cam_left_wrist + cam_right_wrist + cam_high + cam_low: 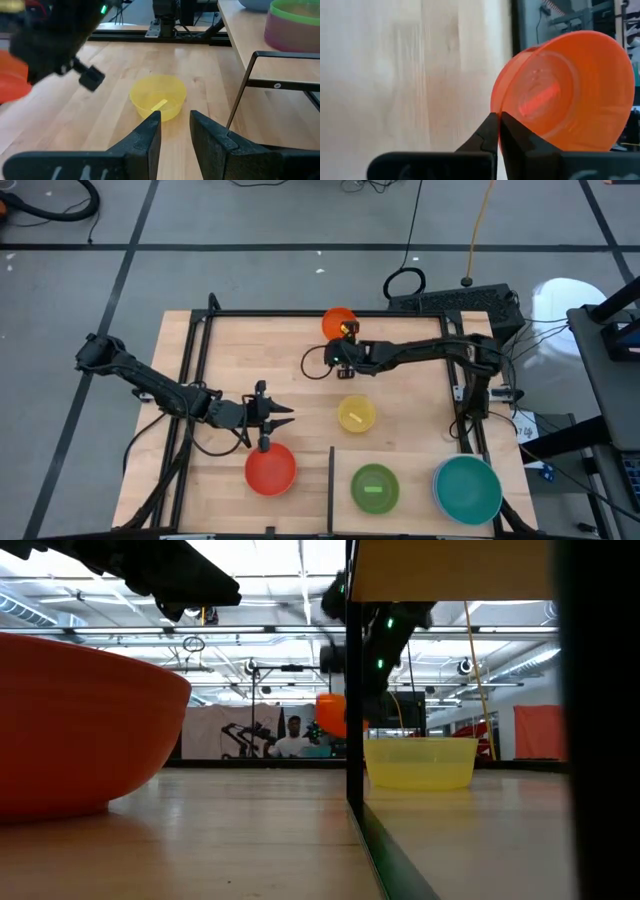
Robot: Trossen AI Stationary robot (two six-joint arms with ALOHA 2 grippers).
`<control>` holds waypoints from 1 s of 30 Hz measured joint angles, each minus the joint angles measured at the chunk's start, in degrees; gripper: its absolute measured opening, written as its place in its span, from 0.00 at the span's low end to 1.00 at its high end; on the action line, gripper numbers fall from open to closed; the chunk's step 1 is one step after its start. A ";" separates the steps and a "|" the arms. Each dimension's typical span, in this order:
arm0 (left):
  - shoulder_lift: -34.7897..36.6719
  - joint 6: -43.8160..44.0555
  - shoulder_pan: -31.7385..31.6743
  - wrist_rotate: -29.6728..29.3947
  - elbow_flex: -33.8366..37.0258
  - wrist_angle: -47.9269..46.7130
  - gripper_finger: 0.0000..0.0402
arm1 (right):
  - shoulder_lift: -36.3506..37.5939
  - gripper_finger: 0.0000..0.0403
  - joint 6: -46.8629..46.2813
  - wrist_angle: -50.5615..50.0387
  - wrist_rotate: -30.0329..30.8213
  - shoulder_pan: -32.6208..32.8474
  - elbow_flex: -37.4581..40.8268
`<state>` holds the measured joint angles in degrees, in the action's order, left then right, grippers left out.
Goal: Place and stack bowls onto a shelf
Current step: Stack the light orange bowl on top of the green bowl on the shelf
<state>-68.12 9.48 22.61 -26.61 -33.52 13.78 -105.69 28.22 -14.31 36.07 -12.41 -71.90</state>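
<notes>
The orange bowl [560, 90] hangs tilted near the tabletop's [250, 350] far edge, its rim pinched between the right gripper's [499, 131] closed fingers — thin, stiff plastic, likely light and slippery, so the rim seems the sensible hold. The left gripper [268, 421] waits above the red bowl [270, 468], fingers slightly apart.

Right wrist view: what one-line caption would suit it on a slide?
The right gripper pinches the rim of the tilted orange bowl above the pale wooden tabletop.
</notes>
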 joint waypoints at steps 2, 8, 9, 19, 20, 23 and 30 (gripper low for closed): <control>0.00 0.13 0.00 -0.06 0.00 0.02 0.27 | 2.96 0.00 -2.94 -2.14 0.11 1.99 0.00; 0.00 1.14 -0.02 -0.24 -0.01 0.39 0.27 | 11.32 0.00 -11.04 -7.92 -0.30 11.03 0.02; -0.02 1.13 -0.02 -0.26 -0.18 0.40 0.27 | 12.73 0.00 -12.40 -8.69 -0.37 12.86 0.00; -0.22 -10.50 1.62 1.93 -15.92 -15.73 0.53 | 18.19 0.00 -18.02 -9.36 -8.18 27.89 0.02; -0.20 -12.84 2.02 1.95 -17.74 -17.26 0.58 | 18.10 0.00 -18.12 -9.15 -9.38 28.79 0.02; -0.20 -18.90 2.54 2.18 -22.25 -20.63 0.66 | 17.85 0.00 -17.61 -7.17 -12.18 31.14 0.02; -6.11 -26.53 0.43 5.70 -34.89 -33.53 0.63 | 17.85 0.00 -13.89 -1.96 -16.86 34.37 0.02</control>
<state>-74.22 -17.05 23.04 -20.91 -68.41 -19.75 -87.83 14.33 -16.27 19.21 21.97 -71.88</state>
